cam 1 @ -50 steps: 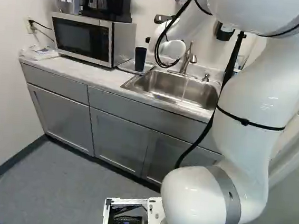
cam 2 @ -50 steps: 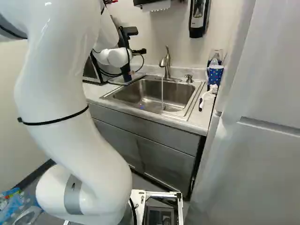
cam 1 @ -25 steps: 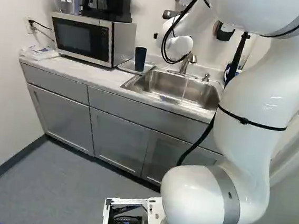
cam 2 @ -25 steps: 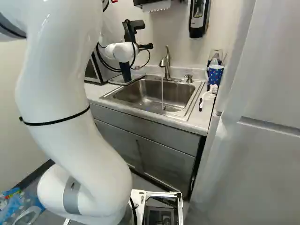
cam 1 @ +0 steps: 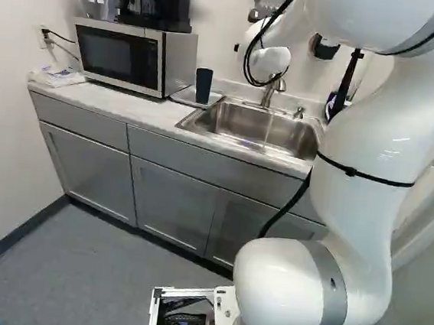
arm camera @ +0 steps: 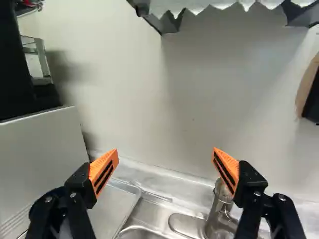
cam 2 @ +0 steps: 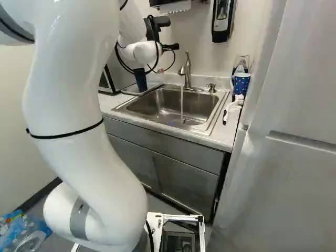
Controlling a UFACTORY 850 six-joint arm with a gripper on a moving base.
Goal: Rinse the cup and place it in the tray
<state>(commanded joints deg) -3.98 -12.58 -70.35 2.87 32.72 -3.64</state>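
The gripper (arm camera: 165,151) stands wide open with nothing between its pads, facing the wall above the back of the sink (cam 2: 157,107). The faucet (arm camera: 219,214) is low ahead of the finger farther from the microwave (cam 1: 119,57), and a thin stream of water (cam 2: 182,107) runs from it into the basin. Low ahead of the other finger lies the tray (arm camera: 112,209). The task's thing, most likely the dark blue tumbler (cam 1: 203,86), stands upright on that tray, out of the jaws and outside the wrist view; a spotted cup (cam 2: 241,83) is well apart, past the sink's other end. With the tumbler on the tray and the water on, I judge this is either the close of the job, with only the tap left to shut, or the start of the rinse; the pictures can't settle which. The first seems likelier. It would call for bringing the open jaws down to the faucet's handle and nudging it gently, keeping the wrist and its loose cables clear of the tumbler, which could easily tip.
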